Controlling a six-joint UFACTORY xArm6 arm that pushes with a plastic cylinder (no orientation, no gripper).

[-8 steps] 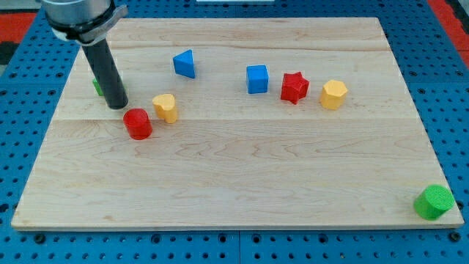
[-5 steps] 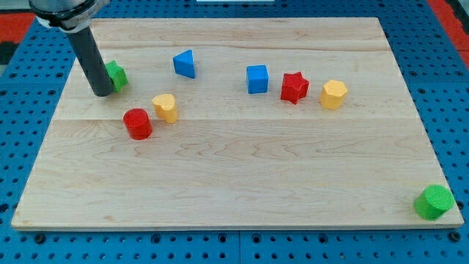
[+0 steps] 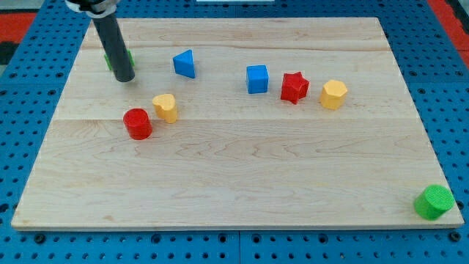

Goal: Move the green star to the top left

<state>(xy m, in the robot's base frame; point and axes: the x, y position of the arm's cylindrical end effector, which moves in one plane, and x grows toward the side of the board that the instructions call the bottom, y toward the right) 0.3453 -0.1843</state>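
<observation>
The green star (image 3: 130, 57) lies near the board's upper left, almost wholly hidden behind my rod; only thin green slivers show at each side of it. My tip (image 3: 124, 78) rests on the board just below the star, touching or nearly touching it. The blue triangular block (image 3: 185, 64) lies to the right of the tip.
A yellow block (image 3: 165, 107) and a red cylinder (image 3: 137, 123) lie below the tip. A blue cube (image 3: 257, 78), a red star (image 3: 294, 87) and a yellow hexagon (image 3: 333, 94) stand in a row at centre right. A green cylinder (image 3: 434, 202) sits at the wooden board's (image 3: 242, 176) bottom right corner.
My tip has moved up and to the right, and the green star has gone up with it, from beside the rod to behind it.
</observation>
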